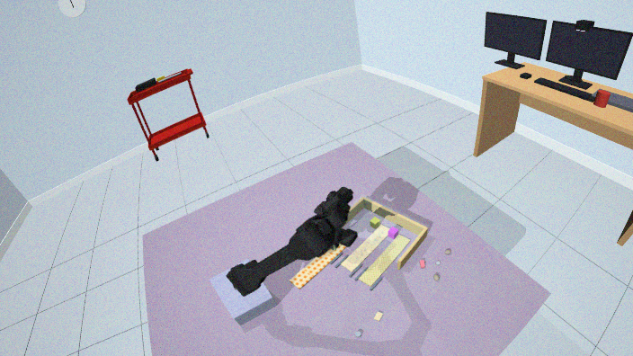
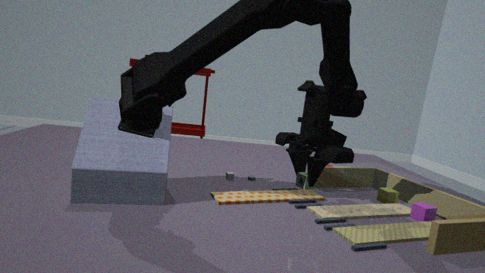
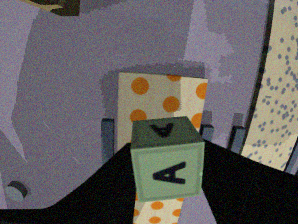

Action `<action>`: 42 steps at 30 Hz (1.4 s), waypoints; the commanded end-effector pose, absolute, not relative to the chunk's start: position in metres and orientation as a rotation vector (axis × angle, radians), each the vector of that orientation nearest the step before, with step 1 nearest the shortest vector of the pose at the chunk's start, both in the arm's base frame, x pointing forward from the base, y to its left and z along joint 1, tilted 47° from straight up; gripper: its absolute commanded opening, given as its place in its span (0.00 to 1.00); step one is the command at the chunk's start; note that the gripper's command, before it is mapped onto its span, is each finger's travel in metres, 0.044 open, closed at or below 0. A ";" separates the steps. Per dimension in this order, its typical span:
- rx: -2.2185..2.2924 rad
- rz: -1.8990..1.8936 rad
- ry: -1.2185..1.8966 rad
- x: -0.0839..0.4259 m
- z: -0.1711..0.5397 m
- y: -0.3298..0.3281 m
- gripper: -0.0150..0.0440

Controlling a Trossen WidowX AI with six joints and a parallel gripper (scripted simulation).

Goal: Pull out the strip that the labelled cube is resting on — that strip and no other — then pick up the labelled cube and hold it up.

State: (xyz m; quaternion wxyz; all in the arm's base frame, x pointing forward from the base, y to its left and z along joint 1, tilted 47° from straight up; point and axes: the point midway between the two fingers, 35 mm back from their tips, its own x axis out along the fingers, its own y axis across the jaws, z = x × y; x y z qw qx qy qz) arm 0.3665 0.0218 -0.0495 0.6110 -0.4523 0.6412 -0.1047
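— Three long strips lie side by side on the large purple mat [image 1: 216, 279], and the black robot arm [image 2: 220, 38] reaches over them from its pale grey base block [image 2: 120, 152]. Why does it bend down so steeply?

— I think because the gripper [image 2: 307, 180] must come from above, with one finger on each side of the cube. The low tan wooden frame [image 1: 415, 244] closes the far ends of the two right strips, so a side approach would be difficult there.

— Which strip matters?

— The orange-dotted cream strip [image 2: 265, 196], the left one. It lies nearer than the other two, out of the frame, between its dark guide rails. The small pale green cube with the letter A [image 3: 166, 168] sits over its far end.

— Does the gripper hold the cube?

— Yes, the black fingers are closed on its two sides. I cannot tell whether it touches the strip or is just above it. The olive cube [image 2: 387, 195] and the magenta cube [image 2: 423, 211] are well apart, untouched.
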 end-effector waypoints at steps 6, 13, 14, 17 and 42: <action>-1.046 -0.237 1.480 0.325 -0.033 0.033 0.25; -1.047 -0.237 1.480 0.316 -0.032 0.031 0.25; -1.047 -0.237 1.480 0.313 -0.032 0.031 0.25; -1.047 -0.237 1.481 0.305 -0.033 0.029 0.25; -1.046 -0.235 1.481 0.299 -0.008 0.055 0.25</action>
